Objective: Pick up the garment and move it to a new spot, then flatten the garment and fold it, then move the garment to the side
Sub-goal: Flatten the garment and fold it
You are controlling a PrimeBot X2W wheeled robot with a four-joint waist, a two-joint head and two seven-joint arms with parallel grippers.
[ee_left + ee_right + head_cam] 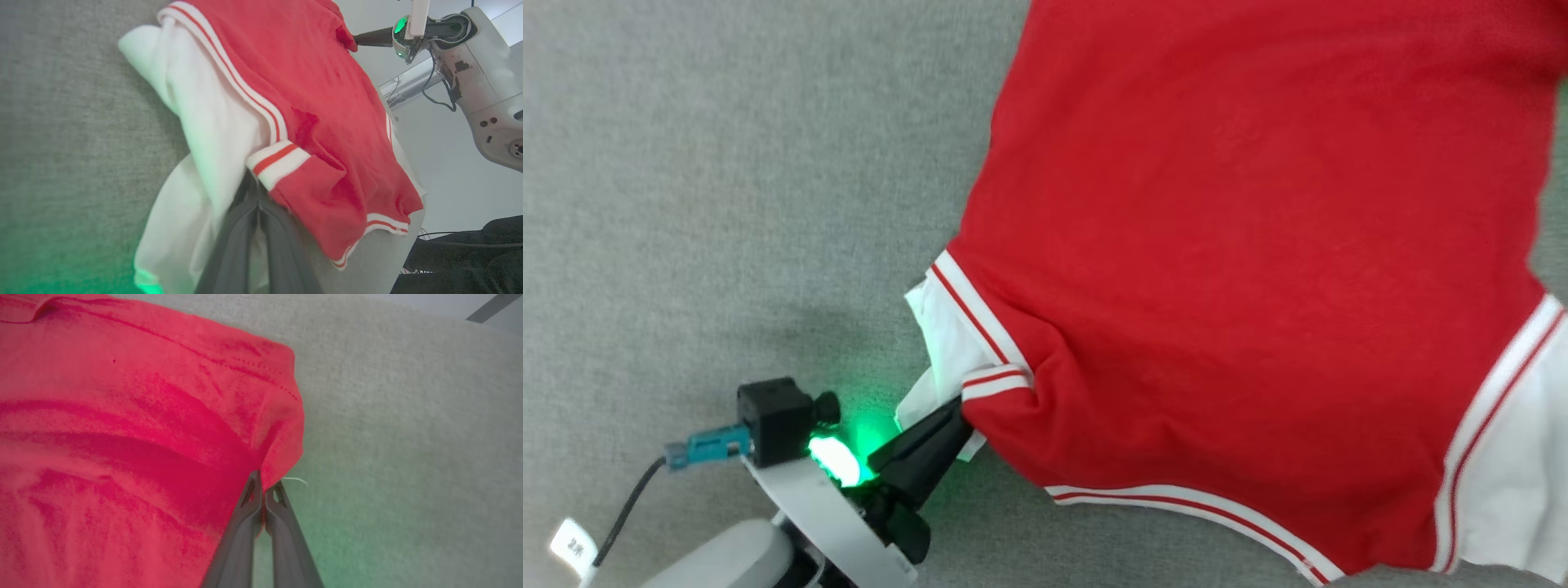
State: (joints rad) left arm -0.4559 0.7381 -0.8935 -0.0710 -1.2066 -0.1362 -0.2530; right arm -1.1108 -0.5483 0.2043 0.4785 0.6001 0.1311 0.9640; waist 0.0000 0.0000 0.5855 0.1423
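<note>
Pinching the red jersey [1258, 245] at its striped cuff [995, 381], the left claw [960, 408] sits at the lower left of the head view with its fingers drawn together on cloth. In the left wrist view the same left claw [257, 183] bites just where the striped cuff [278, 161] meets the white sleeve [204, 102], and the sleeve bunches around the fingers. The right claw [264, 484] is likewise narrowed onto a small fold of red cloth at the jersey's [122, 437] edge, close to a stitched hem [261, 371].

Both holds look thin. The right one takes only a tip of fabric, so a hard pull could let it slip out. The left one may have caught more than one layer, sleeve and cuff together, and spreading from there could leave the sleeve tucked under and the jersey creased instead of flat.

The jersey lies on the grey tabletop [727, 204], filling the right of the head view and running off the top and right edges.

The head view gives the broad spread of plain red cloth. The left wrist view adds the right claw [354, 39] at upper right, gripping a red corner, and the jersey [318, 81] sagging between the two holds. The right wrist view alone resolves a loose thread [295, 480] beside its fingertips.
</note>
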